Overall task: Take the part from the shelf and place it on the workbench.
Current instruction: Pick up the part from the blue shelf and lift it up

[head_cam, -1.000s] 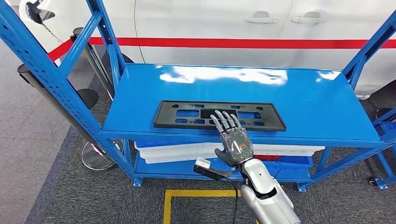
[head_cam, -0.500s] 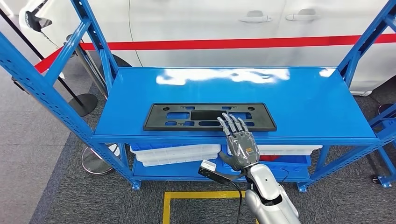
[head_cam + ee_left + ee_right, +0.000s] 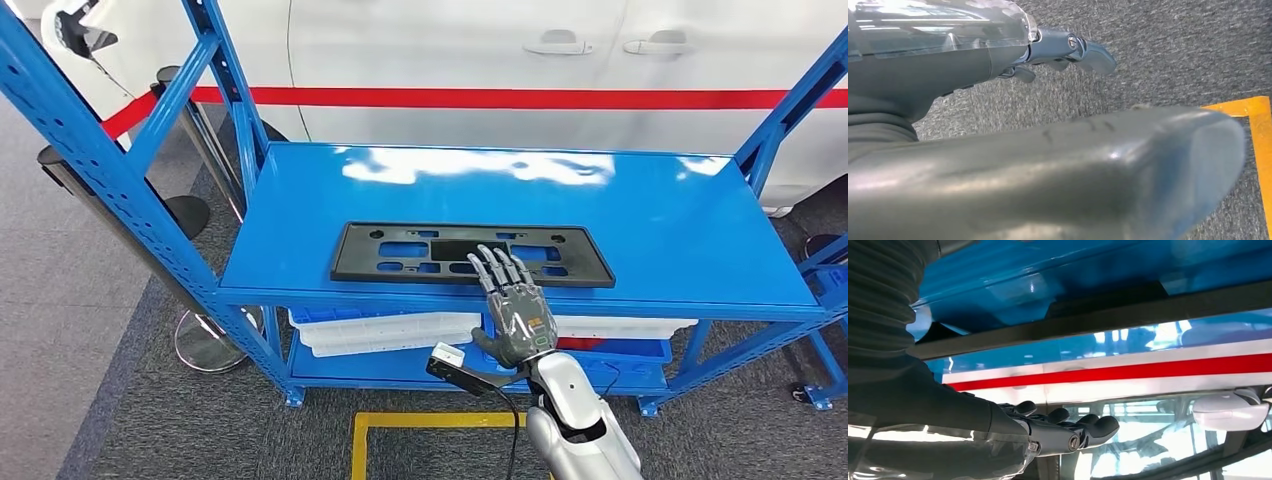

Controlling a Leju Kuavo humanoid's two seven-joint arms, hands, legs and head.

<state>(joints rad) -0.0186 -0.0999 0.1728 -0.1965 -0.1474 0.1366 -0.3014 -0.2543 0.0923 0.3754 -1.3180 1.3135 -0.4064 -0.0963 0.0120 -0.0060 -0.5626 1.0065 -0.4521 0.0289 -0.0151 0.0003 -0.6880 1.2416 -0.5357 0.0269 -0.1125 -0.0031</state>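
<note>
The part (image 3: 400, 250) is a long, flat black plastic frame with cut-outs. It lies flat near the front edge of the blue shelf (image 3: 650, 220). My right hand (image 3: 515, 305) reaches up from below with its fingers straight and spread, the fingertips over the part's near rim right of its middle, holding nothing. In the right wrist view the outstretched fingers (image 3: 1083, 432) lie apart from the part's black edge (image 3: 1148, 310). My left hand (image 3: 998, 150) hangs over grey carpet with its fingers (image 3: 1068, 47) stretched out and nothing in them.
Slanted blue shelf uprights (image 3: 100, 150) flank the deck on both sides. White bins (image 3: 380, 330) sit on the lower level. A white car stands behind a red barrier belt. Yellow floor tape (image 3: 420, 420) marks the carpet in front, and a round stand base (image 3: 205, 335) lies at left.
The view swayed sideways and came back. My right hand has drifted slightly right along the part's near edge, fingers still spread and holding nothing. The part has not moved.
</note>
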